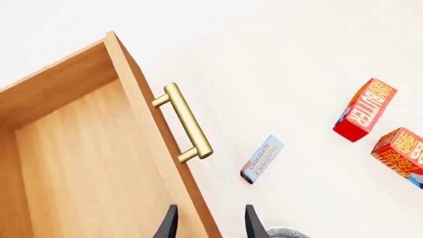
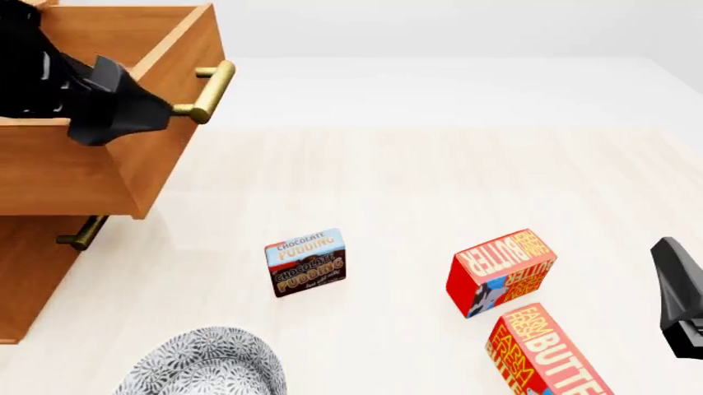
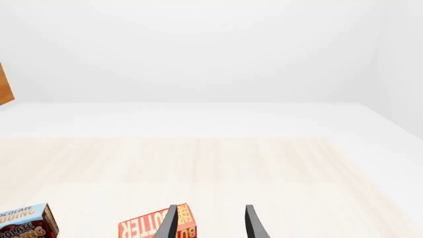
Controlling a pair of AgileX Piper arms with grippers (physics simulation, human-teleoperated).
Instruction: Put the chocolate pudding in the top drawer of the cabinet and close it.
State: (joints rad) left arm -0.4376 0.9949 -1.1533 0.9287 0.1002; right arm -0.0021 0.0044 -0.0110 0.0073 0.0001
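Observation:
The chocolate pudding [image 2: 305, 262] stands on the table in front of the cabinet [image 2: 28, 271], a small box with a light blue top and dark brown bottom; it also shows in the left wrist view [image 1: 262, 159] and the right wrist view [image 3: 23, 223]. The top drawer [image 2: 165, 148] is pulled out and its light wood inside [image 1: 86, 163] holds nothing, with its brass handle [image 1: 184, 123] facing the table. My left gripper [image 1: 210, 225] hovers open above the drawer's front wall, near the handle [image 2: 209, 92]. My right gripper [image 3: 210, 225] is open at the right edge [image 2: 672, 263], far from the pudding.
Two red-and-orange butter boxes [image 2: 500, 271] [image 2: 549, 354] lie right of the pudding, between it and my right gripper. A grey patterned bowl [image 2: 203, 362] sits at the front left. A lower drawer handle [image 2: 82, 232] sticks out beneath the open drawer.

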